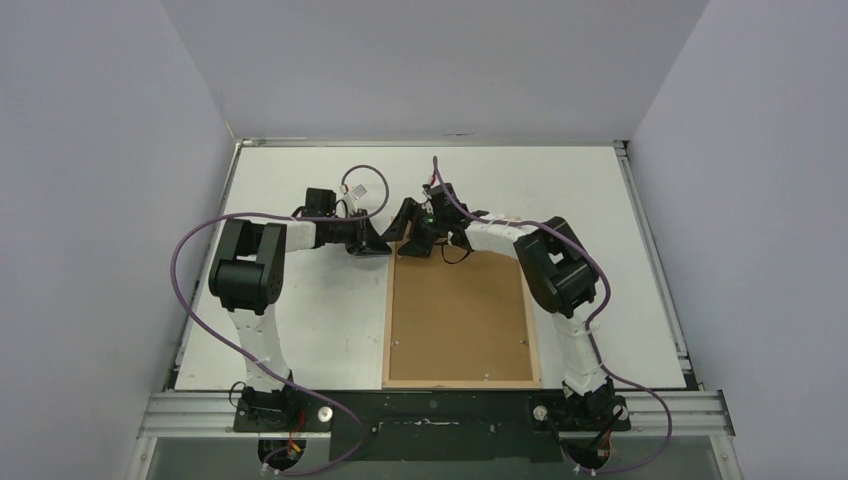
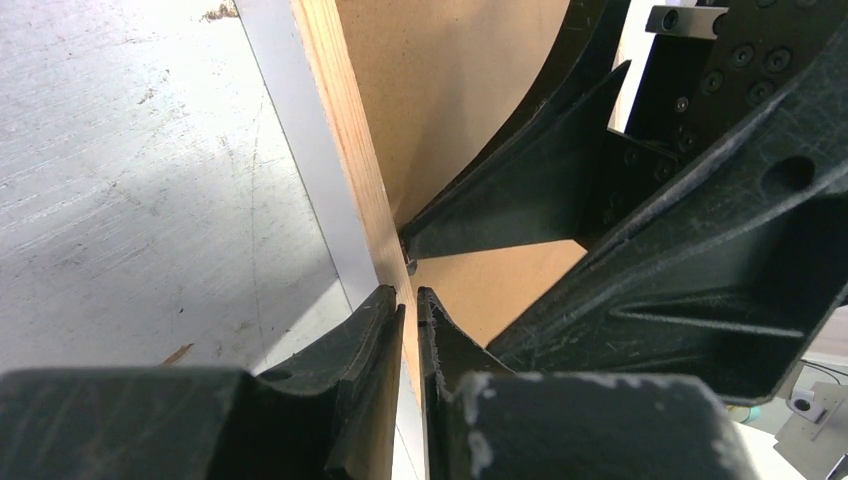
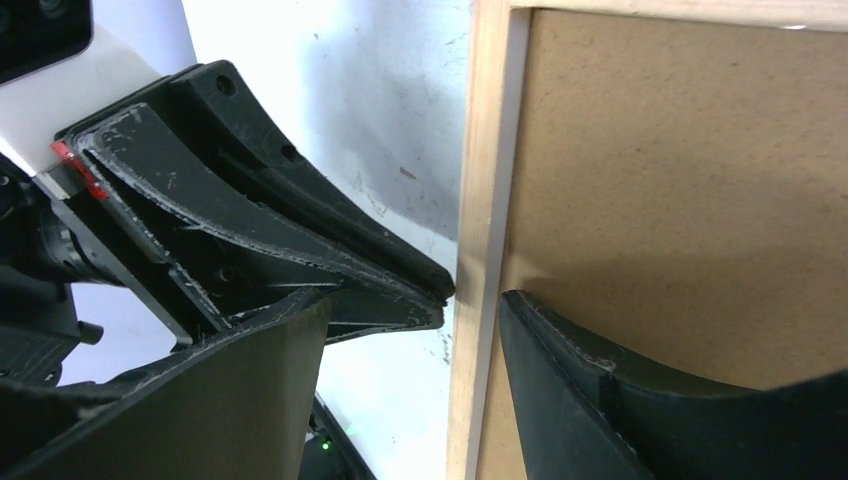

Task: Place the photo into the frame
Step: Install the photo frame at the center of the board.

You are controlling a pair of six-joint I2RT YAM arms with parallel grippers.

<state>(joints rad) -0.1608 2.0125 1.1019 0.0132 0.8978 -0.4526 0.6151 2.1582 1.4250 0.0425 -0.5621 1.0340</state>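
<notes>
The pale wood frame (image 1: pixel 386 320) lies flat on the table with a brown fibreboard backing panel (image 1: pixel 460 310) inside it. The photo is hidden; only a thin white strip (image 3: pixel 515 150) shows between bar and panel. My left gripper (image 1: pixel 387 245) is at the frame's far left corner, shut beside the left bar (image 2: pixel 345 130), with its tips (image 2: pixel 411 305) at the wood's outer side. My right gripper (image 1: pixel 412 240) is open at the same corner. It (image 3: pixel 415 300) straddles the bar (image 3: pixel 480 150), with one finger (image 3: pixel 600 400) over the panel (image 3: pixel 680 170) and the other over the table.
The two grippers crowd each other at the far left corner, and the left gripper's fingers (image 3: pixel 300 250) show in the right wrist view. White table (image 1: pixel 300 330) surrounds the frame. Grey walls stand on three sides. The arm bases sit on the near rail (image 1: pixel 430 410).
</notes>
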